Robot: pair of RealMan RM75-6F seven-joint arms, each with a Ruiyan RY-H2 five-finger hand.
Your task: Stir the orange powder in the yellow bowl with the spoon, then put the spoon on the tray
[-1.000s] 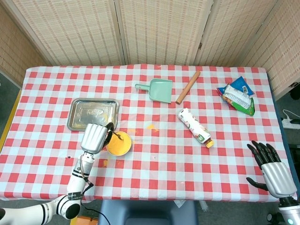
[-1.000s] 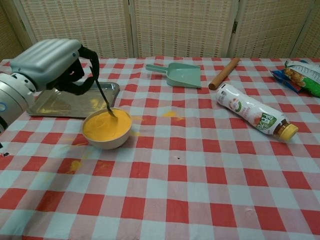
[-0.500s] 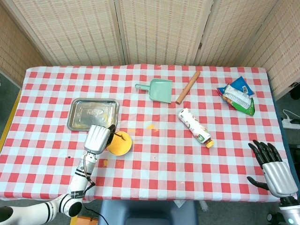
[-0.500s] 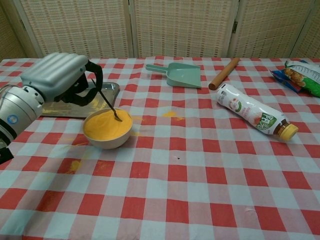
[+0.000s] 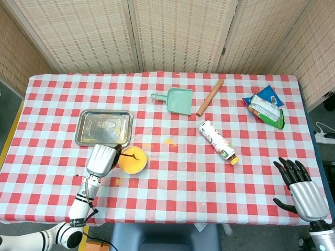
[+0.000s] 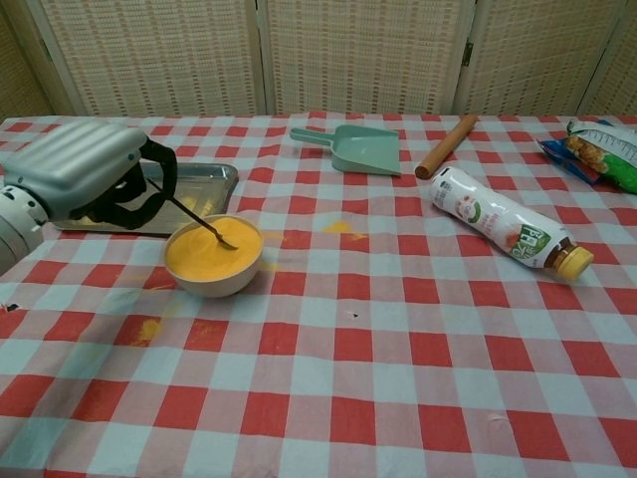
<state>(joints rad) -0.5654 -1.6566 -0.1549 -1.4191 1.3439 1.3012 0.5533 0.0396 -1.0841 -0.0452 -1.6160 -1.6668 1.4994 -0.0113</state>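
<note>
A yellow bowl [image 6: 213, 263] [image 5: 132, 160] of orange powder sits on the checked cloth at the left. My left hand [image 6: 85, 176] [image 5: 102, 158] hovers just left of it and grips a thin dark spoon [image 6: 196, 221], whose tip rests in the powder. The steel tray [image 5: 103, 127] [image 6: 209, 181] lies right behind the bowl. Over the table's near right corner my right hand [image 5: 301, 187] is open with fingers spread, holding nothing; only the head view shows it.
A green dustpan [image 5: 176, 100], a wooden rolling pin [image 5: 210, 97], a lying bottle [image 5: 218, 141] and snack bags [image 5: 265, 107] spread across the middle and right. Orange powder spots [image 6: 147, 329] mark the cloth near the bowl.
My left hand has drawn back to the left and lower, tilting the spoon flatter, with its tip sweeping toward the bowl's middle. The right hand barely shifted.
</note>
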